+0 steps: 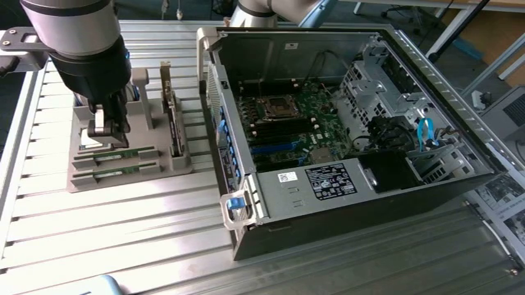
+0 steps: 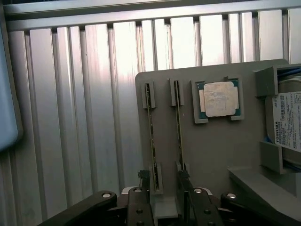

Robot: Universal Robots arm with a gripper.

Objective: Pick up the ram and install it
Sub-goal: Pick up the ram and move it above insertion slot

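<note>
**Open gripper over the holder, both ram sticks still slotted**

A grey holder (image 1: pixel 176 165) sits on the slatted table (image 1: pixel 123 233), near the table's edge at the exterior view's left. It carries two ram sticks, each standing on its long edge in its own pair of slots and parallel to the other. The outer ram (image 2: pixel 150 127) runs along the holder's edge. The inner ram (image 2: pixel 178 122) lies just beside it, toward the holder's middle. Past the inner ram, a square recess holds the processor (image 2: pixel 219 99), lying flat. Further in, the hard drive (image 2: pixel 288 121) rests between grey blocks, white label showing.

The gripper (image 1: pixel 108 138) hangs over the holder with its fingers apart and nothing between them. In the wrist view the fingers (image 2: pixel 143 181) stand above one end of the two sticks, touching neither.

Beside the holder, toward the exterior view's right, the computer case (image 1: pixel 345 209) lies with its open side up. Inside is the motherboard (image 1: pixel 303 123).
</note>
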